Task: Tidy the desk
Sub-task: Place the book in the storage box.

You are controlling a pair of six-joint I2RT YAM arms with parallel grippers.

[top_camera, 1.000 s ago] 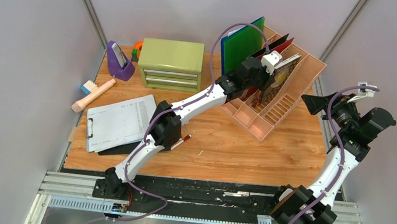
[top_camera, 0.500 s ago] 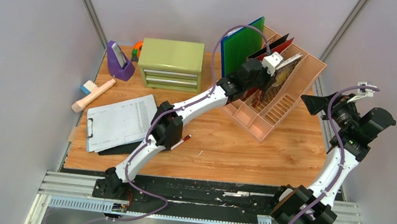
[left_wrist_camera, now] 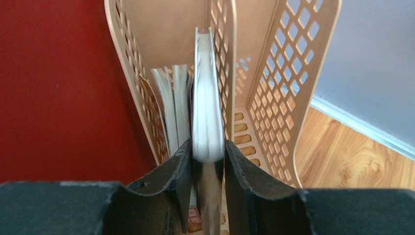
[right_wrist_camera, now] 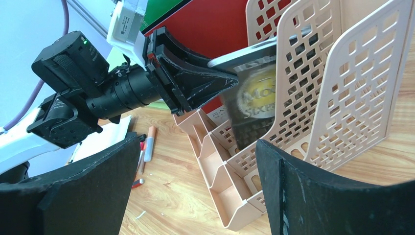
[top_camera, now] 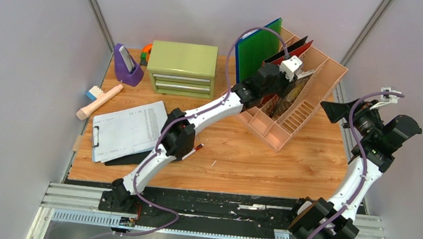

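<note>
Desk (top_camera: 251, 163): spread ahead of the arm bases, with everything below standing or lying on it.
Clipboard (top_camera: 127, 129): laid flat near the left edge, partly over a dark sheet; judged not yet tidied.
Chest (top_camera: 182, 65): set at the back, left of centre, drawers shut.
Left gripper (left_wrist_camera: 208, 149): reached over the rack, its jaws set narrow with one of the fingers (left_wrist_camera: 178, 166) at each face of the book. The book is blurred while the fingers are sharp, so whether it is clamped or slipping cannot be told.
Book (left_wrist_camera: 205, 98): kept upright and taken by its upper edge, presumably so that it can be dropped between the dividers. It is placed beside thin booklets.
Rack (top_camera: 305, 113): angled at the back right; the slot right of the book is seen bare.
Right gripper (right_wrist_camera: 198, 147): spread wide, nothing held or touched; kept off to the right, probably for clearance.
</note>
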